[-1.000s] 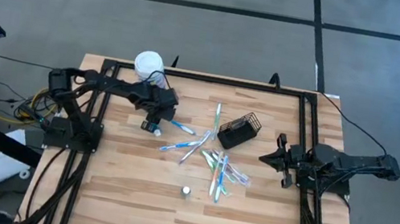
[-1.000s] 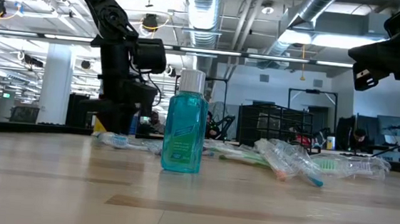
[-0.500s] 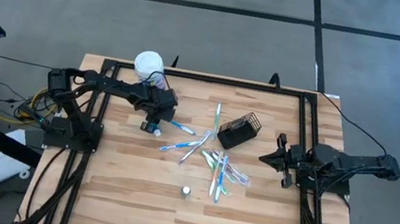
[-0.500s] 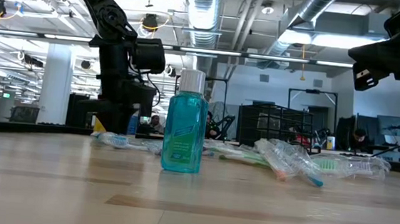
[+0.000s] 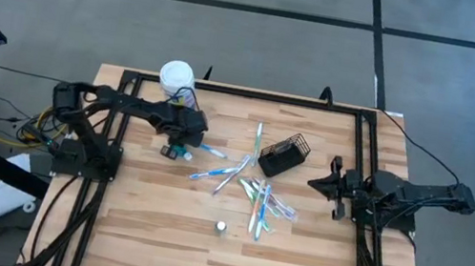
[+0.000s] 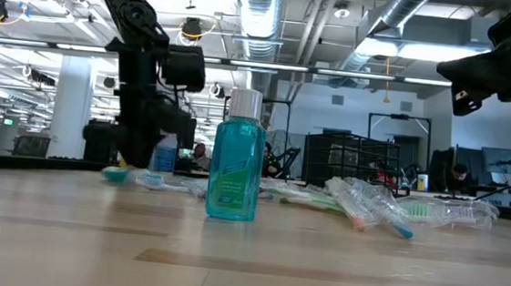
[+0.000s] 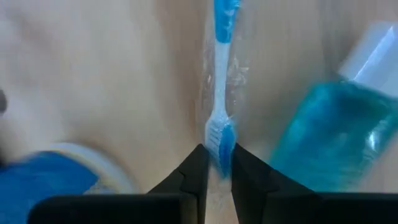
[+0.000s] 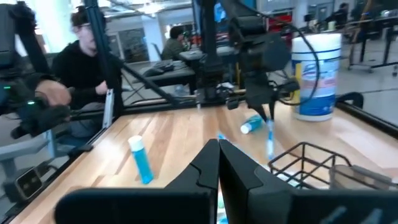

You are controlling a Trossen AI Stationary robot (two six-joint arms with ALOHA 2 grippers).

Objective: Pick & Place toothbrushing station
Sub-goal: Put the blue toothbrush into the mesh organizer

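Fingers of the left gripper (image 7: 216, 163) pinch the bristle head of a slim blue-and-white toothbrush (image 7: 221, 74) in clear wrap, its handle running straight ahead of them. A small teal tube (image 7: 333, 134) lies just beside; a skewed lift could knock it, or the slick wrap slip. Black wire-mesh holder (image 5: 284, 154) sits well apart. Right gripper (image 5: 333, 185) waits, fingers closed, empty.

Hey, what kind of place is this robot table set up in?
Probably an open-plan robotics lab or workshop: exposed silver ceiling ducts, a seated person in dark clothing nearby, and more black metal-framed rigs behind the wooden table.
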